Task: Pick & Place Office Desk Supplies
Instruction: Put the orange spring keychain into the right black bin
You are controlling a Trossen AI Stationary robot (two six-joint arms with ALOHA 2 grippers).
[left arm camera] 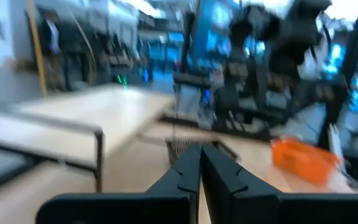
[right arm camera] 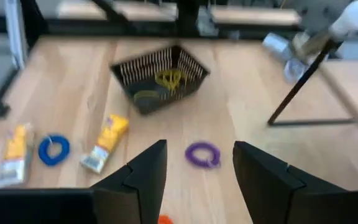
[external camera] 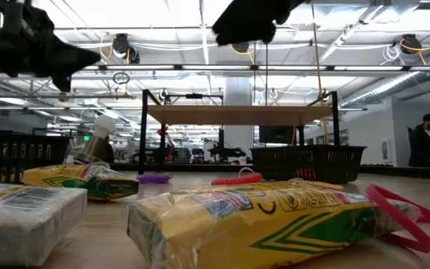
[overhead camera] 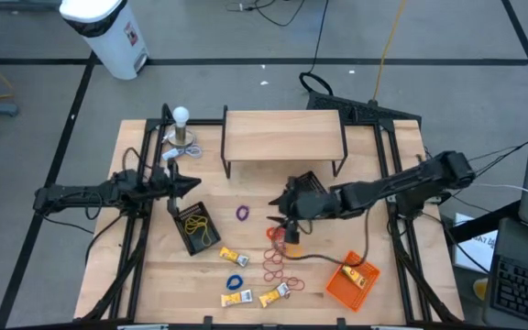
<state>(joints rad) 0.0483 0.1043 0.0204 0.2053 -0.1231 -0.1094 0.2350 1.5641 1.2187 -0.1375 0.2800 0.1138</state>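
On the pale wooden bench (overhead camera: pixel 154 266), the right gripper (overhead camera: pixel 280 218) hovers with fingers spread at centre, the small purple rubber-band loop (overhead camera: pixel 243 213) just beside it at nine o'clock. The left gripper (overhead camera: pixel 187 186), fingers pressed together, hangs above the black mesh tray (overhead camera: pixel 196 226).

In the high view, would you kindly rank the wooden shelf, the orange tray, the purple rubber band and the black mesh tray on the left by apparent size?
1. Wooden shelf
2. Orange tray, slightly larger than the mesh tray
3. Black mesh tray
4. Purple rubber band
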